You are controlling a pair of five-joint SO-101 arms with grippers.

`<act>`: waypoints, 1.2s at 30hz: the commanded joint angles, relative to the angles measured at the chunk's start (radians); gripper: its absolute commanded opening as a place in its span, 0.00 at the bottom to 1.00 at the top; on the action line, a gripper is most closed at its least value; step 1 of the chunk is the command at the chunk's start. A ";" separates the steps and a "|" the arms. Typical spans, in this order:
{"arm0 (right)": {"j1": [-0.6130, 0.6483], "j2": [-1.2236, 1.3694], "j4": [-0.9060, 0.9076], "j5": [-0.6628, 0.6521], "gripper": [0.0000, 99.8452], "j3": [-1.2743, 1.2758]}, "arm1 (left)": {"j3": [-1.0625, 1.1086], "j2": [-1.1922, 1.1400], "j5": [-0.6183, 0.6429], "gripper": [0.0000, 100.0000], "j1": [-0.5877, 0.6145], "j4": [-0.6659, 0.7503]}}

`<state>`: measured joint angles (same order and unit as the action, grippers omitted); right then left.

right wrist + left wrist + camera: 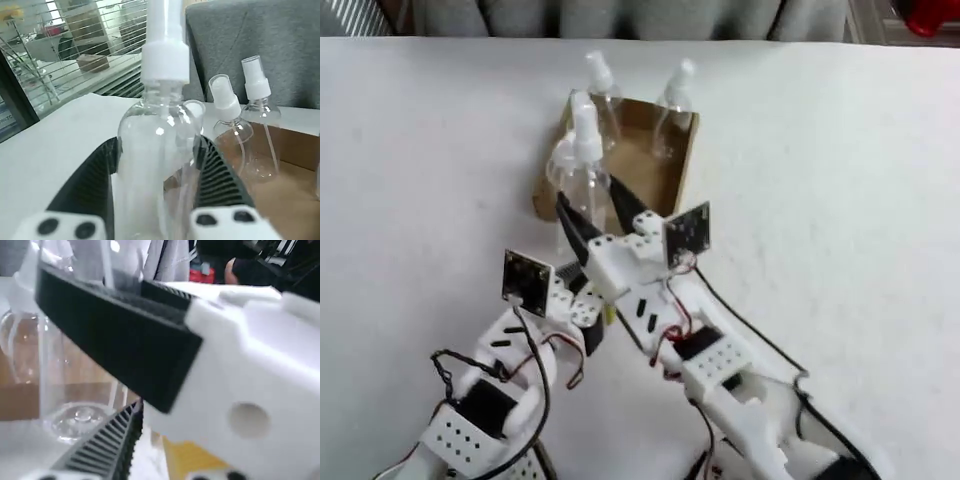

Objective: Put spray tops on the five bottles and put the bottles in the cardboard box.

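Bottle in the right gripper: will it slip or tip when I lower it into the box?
The bottle looks clear, empty and smooth, so probably light and slippery in the right gripper. Tall with a spray top up high, it may tip if released tilted; the bottles standing in the box suggest it can stand steady.

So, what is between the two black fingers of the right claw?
A clear bottle with a white spray top, touched on both sides by the right claw's fingers. The right wrist view shows it, the high view too.
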<state>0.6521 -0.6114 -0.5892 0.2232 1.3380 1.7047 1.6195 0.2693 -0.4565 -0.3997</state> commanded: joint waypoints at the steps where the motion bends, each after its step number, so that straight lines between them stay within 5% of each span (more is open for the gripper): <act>1: 0.015 -0.140 0.145 0.005 0.02 0.026 | -0.005 0.015 -0.009 0.07 0.022 0.018; 13: -0.021 -0.443 0.467 -0.032 0.02 0.041 | -0.005 0.015 -0.009 0.07 0.015 0.011; 29: -0.082 -0.481 0.532 -0.046 0.02 0.029 | -0.005 0.013 -0.009 0.07 0.022 0.009; 36: -0.191 -0.472 0.532 -0.046 0.02 -0.069 | -0.005 0.015 -0.011 0.07 0.042 -0.137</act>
<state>0.5017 -1.0764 -0.0644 0.1910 1.3564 1.7047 1.6195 0.2723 -0.4503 -0.4718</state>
